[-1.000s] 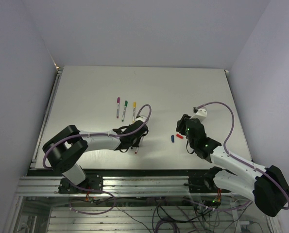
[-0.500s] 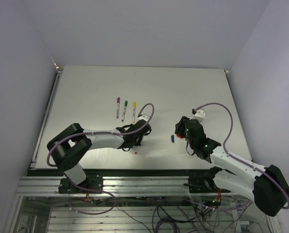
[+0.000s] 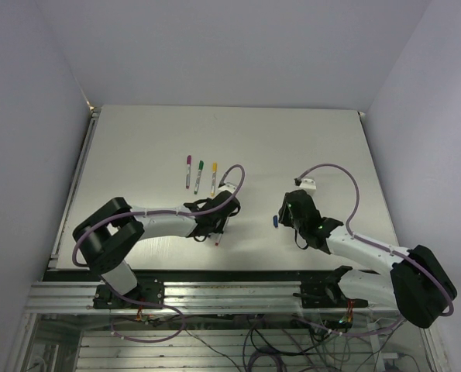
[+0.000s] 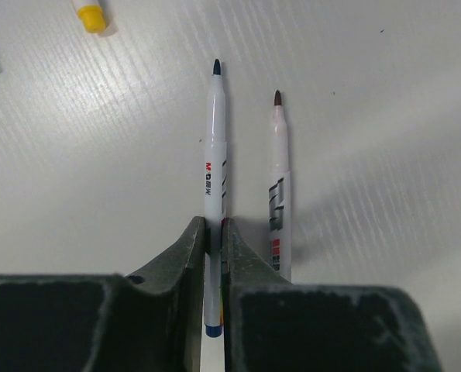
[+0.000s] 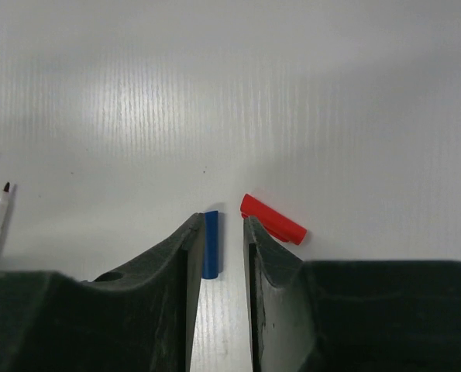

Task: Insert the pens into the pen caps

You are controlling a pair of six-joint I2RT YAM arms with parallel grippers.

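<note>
In the left wrist view the left hand [image 4: 215, 226] pinches the thin white marker pen with a dark blue tip [image 4: 215, 155], which runs up the middle of the frame. A thin white marker pen with a red-brown tip [image 4: 279, 186] lies just to its right on the pale grey desk [image 4: 385, 116]. In the right wrist view the right hand [image 5: 218, 225] is slightly spread, its fingers on either side of the short blue plastic cap [image 5: 210, 246] at lower centre, and the short red plastic cap [image 5: 273, 219] lies just right of them.
</note>
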